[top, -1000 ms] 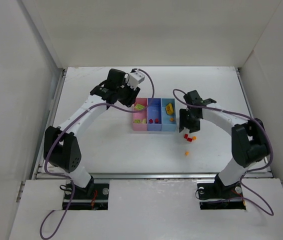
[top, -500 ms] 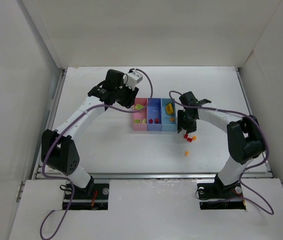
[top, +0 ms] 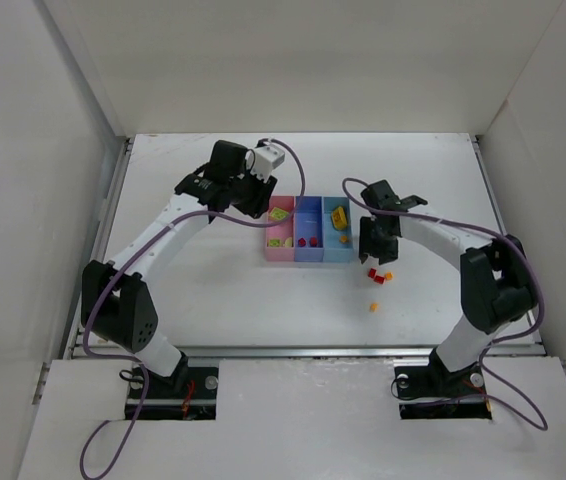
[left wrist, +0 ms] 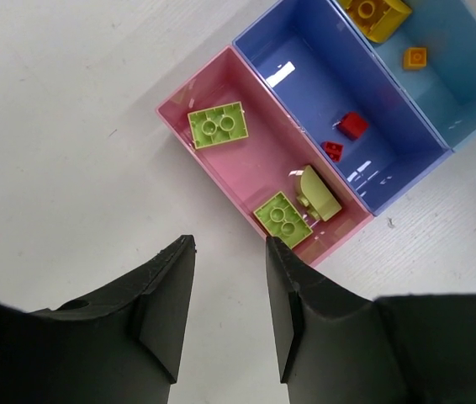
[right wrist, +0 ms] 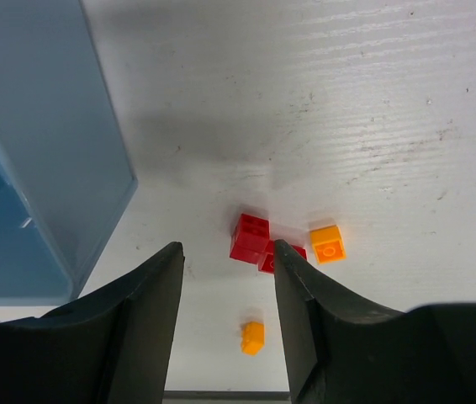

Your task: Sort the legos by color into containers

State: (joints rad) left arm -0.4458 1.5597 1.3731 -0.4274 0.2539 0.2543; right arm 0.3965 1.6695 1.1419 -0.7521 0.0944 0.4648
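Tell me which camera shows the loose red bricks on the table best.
The right wrist view: the red bricks lie large, studs visible, ahead of the open right claw, beside an orange brick. The top view shows them only as a tiny red speck. The left wrist view misses them.

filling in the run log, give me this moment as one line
left pincer open, empty, beside pink bin | right pincer open above red legos | two orange legos also unsorted

Loose red, orange legos (right wrist: 251, 236) beside containers (left wrist: 322, 93)
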